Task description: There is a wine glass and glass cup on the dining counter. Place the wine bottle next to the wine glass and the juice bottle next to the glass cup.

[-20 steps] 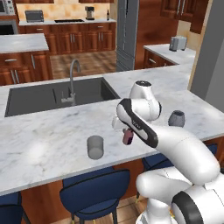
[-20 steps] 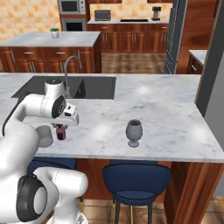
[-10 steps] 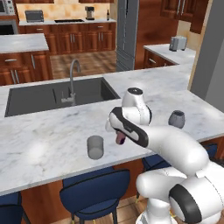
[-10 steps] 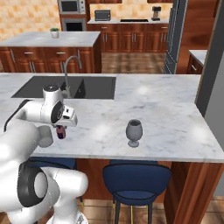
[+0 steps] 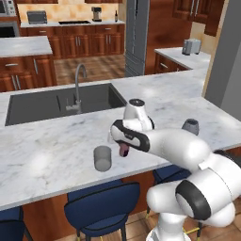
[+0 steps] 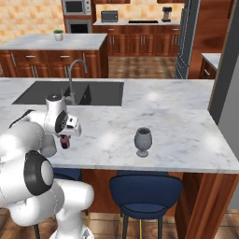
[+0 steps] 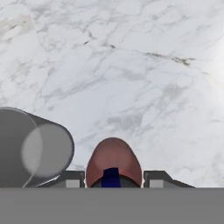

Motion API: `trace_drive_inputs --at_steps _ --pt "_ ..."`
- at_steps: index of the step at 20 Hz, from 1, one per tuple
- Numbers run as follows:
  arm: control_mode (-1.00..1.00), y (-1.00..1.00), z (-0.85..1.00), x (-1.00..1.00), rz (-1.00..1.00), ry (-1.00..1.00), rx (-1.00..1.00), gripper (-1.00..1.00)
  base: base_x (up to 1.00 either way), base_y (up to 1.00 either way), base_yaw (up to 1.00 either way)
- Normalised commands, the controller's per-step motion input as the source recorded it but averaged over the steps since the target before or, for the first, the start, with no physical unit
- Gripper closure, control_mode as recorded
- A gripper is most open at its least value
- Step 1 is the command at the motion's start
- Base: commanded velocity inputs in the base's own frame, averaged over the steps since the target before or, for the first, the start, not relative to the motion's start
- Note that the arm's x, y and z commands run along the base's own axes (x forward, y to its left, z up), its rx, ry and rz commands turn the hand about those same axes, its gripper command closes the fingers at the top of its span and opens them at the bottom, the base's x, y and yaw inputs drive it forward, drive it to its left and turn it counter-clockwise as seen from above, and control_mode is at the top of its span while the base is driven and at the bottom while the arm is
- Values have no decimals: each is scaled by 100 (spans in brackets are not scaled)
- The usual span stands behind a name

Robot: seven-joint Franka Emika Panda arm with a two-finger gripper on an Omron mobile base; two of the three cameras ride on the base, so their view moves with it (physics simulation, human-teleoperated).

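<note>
My gripper (image 5: pixel 123 145) (image 6: pixel 65 138) (image 7: pixel 113 178) is shut on the juice bottle (image 5: pixel 124 150) (image 6: pixel 64 142) (image 7: pixel 113 161), a small pinkish-red bottle with a dark cap. It hangs low over the dining counter (image 5: pixel 47 155) (image 6: pixel 186 135) (image 7: pixel 131 65), just right of the glass cup (image 5: pixel 102 158) (image 7: pixel 33 148), close but apart. Further right on the counter stands the grey wine glass (image 5: pixel 190 125) (image 6: pixel 143 141), partly behind my arm in the left base view. A slim dark shape on the far back worktop looks like the wine bottle (image 5: pixel 116 15).
A dark sink with a faucet (image 5: pixel 77 87) (image 6: pixel 72 84) is set into the counter behind the cup. Blue stools (image 5: pixel 101 207) (image 6: pixel 144 186) stand under the counter's near edge. A toaster (image 5: pixel 190 46) sits on the right side counter.
My arm has carried the juice bottle leftward along the counter's front, closer to the glass cup. The cup and wine glass have stayed put.
</note>
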Motion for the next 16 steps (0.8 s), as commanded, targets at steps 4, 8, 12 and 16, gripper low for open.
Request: trace_drive_inputs --at_steps 4,8,12,16 --pt "-100 6 -27 8 0 0 0 100 0 0 0" --pt "-100 5 -27 4 0 0 0 100 0 0 0" --pt "-100 4 -24 6 0 0 0 100 0 0 0" --pt "-100 4 -24 7 0 0 0 100 0 0 0"
